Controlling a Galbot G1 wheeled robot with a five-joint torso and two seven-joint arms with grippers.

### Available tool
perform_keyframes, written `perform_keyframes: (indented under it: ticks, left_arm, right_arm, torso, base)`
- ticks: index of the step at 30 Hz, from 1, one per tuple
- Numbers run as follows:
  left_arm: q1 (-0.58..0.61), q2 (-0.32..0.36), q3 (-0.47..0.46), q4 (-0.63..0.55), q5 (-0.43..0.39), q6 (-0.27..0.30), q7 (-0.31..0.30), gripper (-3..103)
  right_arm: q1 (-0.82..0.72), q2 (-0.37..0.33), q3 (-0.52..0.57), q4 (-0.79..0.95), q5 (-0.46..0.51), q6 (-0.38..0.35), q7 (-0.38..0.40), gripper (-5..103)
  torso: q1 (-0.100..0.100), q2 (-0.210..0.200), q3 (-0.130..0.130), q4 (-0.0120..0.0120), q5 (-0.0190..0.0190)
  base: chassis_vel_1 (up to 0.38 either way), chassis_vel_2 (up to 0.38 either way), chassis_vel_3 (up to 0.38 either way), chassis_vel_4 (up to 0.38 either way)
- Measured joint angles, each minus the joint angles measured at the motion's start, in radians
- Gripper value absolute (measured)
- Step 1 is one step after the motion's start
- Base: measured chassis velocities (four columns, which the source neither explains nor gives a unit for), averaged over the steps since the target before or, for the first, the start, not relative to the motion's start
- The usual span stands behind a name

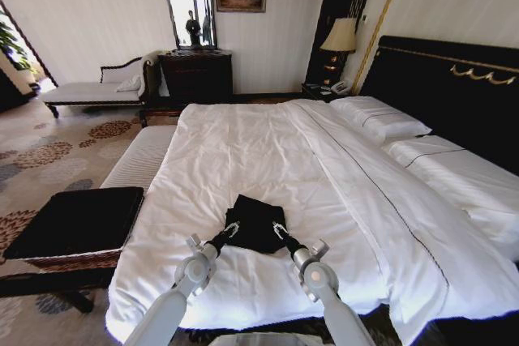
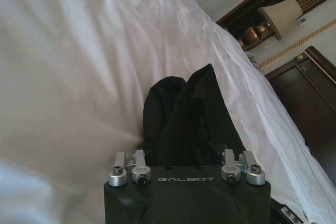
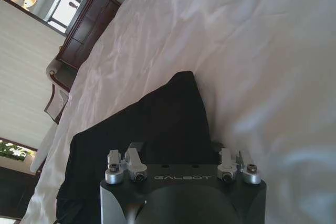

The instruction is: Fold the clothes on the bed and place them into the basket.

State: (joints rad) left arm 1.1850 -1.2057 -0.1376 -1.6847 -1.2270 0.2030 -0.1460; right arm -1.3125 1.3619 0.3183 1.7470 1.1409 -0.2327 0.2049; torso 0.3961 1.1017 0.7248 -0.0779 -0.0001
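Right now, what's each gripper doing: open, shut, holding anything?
Left gripper: at the near left edge of the black T-shirt; open and closing, not yet holding anything.
Right gripper: at the shirt's near right edge; open and closing, not yet holding anything either.

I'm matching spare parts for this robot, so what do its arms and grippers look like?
Both arms are light grey with rounded silver joints and short black forearm sections. The left gripper and right gripper end in pale metallic fingers. Each wrist view shows a black housing with white GALBOT lettering, flanked by silver brackets with bolts.
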Motion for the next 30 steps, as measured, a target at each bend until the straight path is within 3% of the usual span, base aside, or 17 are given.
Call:
perform_keyframes:
  ticks: [1, 3, 4, 6, 7, 11, 13, 16, 26, 30]
  left_arm:
    - [0.0, 0.0, 0.0, 0.0, 0.0, 0.0, 0.0, 60]
    - [0.0, -0.001, 0.0, 0.003, 0.001, 0.0, 0.001, 49]
    - [0.001, -0.002, 0.0, 0.004, 0.003, 0.0, 0.003, 49]
    - [0.004, -0.006, -0.002, 0.006, 0.007, 0.0, 0.008, 38]
    - [0.004, -0.006, -0.002, 0.006, 0.007, 0.0, 0.008, 38]
    - [0.008, -0.009, -0.001, 0.005, 0.013, -0.003, 0.014, 16]
    - [0.008, -0.01, -0.001, 0.003, 0.015, -0.005, 0.015, 16]
    - [0.012, -0.008, 0.005, -0.009, 0.041, -0.011, 0.02, 7]
    - [0.044, 0.002, -0.011, -0.091, 0.053, -0.015, 0.014, 7]
    - [0.075, 0.018, -0.042, -0.16, 0.06, -0.015, 0.008, 7]
  right_arm:
    - [0.0, 0.0, 0.0, 0.0, 0.0, 0.0, 0.0, 66]
    - [0.0, 0.001, -0.004, -0.003, -0.001, 0.0, -0.001, 56]
    - [0.001, 0.003, -0.005, -0.005, -0.001, 0.0, -0.001, 50]
    - [0.001, 0.007, -0.009, -0.007, -0.004, 0.0, -0.002, 44]
    - [0.001, 0.007, -0.009, -0.007, -0.004, 0.0, -0.002, 44]
    - [-0.004, 0.009, -0.018, -0.001, -0.018, 0.001, -0.004, 23]
    - [-0.006, 0.009, -0.02, 0.002, -0.023, 0.001, -0.004, 23]
    - [-0.015, 0.01, -0.027, 0.003, -0.074, 0.019, -0.018, 9]
    - [-0.017, -0.002, -0.032, 0.05, -0.124, 0.066, -0.005, 9]
    - [-0.016, -0.01, -0.044, 0.09, -0.22, 0.089, 0.039, 9]
  torso:
    - [0.0, 0.0, 0.0, 0.0, 0.0]
    - [0.0, 0.0, 0.0, 0.0, 0.0]
    - [0.0, 0.0, 0.0, 0.0, 0.0]
    - [0.0, 0.0, 0.0, 0.0, 0.0]
    - [0.0, 0.0, 0.0, 0.0, 0.0]
    - [0.0, 0.0, 0.0, 0.0, 0.0]
    - [0.0, 0.0, 0.0, 0.0, 0.0]
    - [0.0, 0.0, 0.0, 0.0, 0.0]
    - [0.0, 0.0, 0.0, 0.0, 0.0]
    - [0.0, 0.0, 0.0, 0.0001, 0.0001]
  base:
    - [0.0, 0.0, 0.0, 0.0]
    - [0.0, 0.0, 0.0, 0.0]
    - [0.0, 0.0, 0.0, 0.0]
    - [0.0, 0.0, 0.0, 0.0]
    - [0.0, 0.0, 0.0, 0.0]
    - [0.0, 0.0, 0.0, 0.0]
    - [0.0, 0.0, 0.0, 0.0]
    - [0.0, 0.0, 0.0, 0.0]
    - [0.0, 0.0, 0.0, 0.0]
    - [0.0, 0.0, 0.0, 0.0]
